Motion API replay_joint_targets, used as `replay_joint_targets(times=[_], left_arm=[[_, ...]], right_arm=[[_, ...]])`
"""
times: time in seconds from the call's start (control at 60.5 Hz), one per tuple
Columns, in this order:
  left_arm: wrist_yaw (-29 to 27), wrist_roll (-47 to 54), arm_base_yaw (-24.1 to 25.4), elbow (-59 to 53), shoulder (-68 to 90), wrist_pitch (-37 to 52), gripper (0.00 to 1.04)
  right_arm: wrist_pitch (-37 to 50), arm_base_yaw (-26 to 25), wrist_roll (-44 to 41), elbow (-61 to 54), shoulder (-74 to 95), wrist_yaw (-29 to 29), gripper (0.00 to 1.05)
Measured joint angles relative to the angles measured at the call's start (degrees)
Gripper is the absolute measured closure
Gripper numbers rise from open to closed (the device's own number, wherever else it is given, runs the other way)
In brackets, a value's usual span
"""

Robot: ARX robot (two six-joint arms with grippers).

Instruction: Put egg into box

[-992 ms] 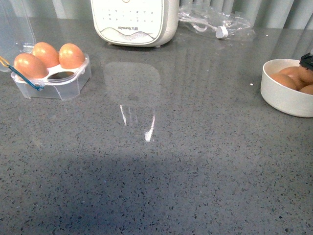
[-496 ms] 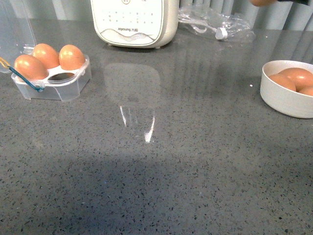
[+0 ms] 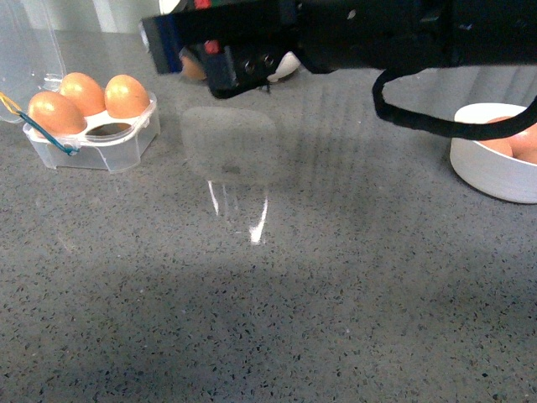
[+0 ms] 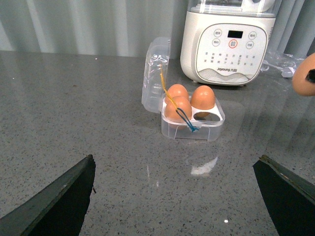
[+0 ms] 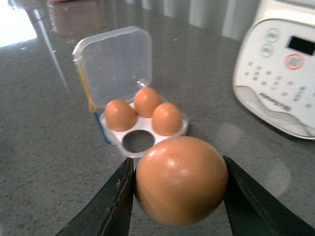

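Note:
My right gripper (image 5: pixel 179 187) is shut on the egg (image 5: pixel 181 179), a smooth orange-brown one held between both fingers above the counter. In the front view the right arm reaches across the top from the right, and the egg (image 3: pixel 191 65) shows at its tip, right of and beyond the box (image 3: pixel 101 153). The box (image 5: pixel 123 133) is clear plastic with its lid (image 5: pixel 115 66) standing open. It holds three brown eggs, and one cell (image 5: pixel 138 141) is empty. My left gripper (image 4: pixel 177 196) is open and empty over the counter, short of the box (image 4: pixel 189 132).
A round white bowl (image 3: pixel 491 172) with more brown eggs stands at the right. A white appliance (image 4: pixel 229 44) stands at the back, beside the box. The black right arm (image 3: pixel 377 34) spans the back of the counter.
The right arm has left the bowl at the right and swung up and across to the left with the egg. It now hangs near the box. The box and bowl have not moved.

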Motion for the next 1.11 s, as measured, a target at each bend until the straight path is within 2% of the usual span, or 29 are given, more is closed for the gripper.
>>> replay_joint_targets(times=[0.248,0.86,1.107], left_arm=[[0.0,0.0,0.0,0.0,0.0,0.0,0.07],[0.0,0.0,0.0,0.0,0.0,0.0,0.07],[0.0,0.0,0.0,0.0,0.0,0.0,0.07]], right_arm=[[-0.9,2.0,-2.1,3.1,4.8,-0.7,0.60],[-8.1,4.5,-4.2,21.2,17.5,3.3,0.60],[-9.7,6.0,-5.0,25.1,21.6,3.1,0.60]])
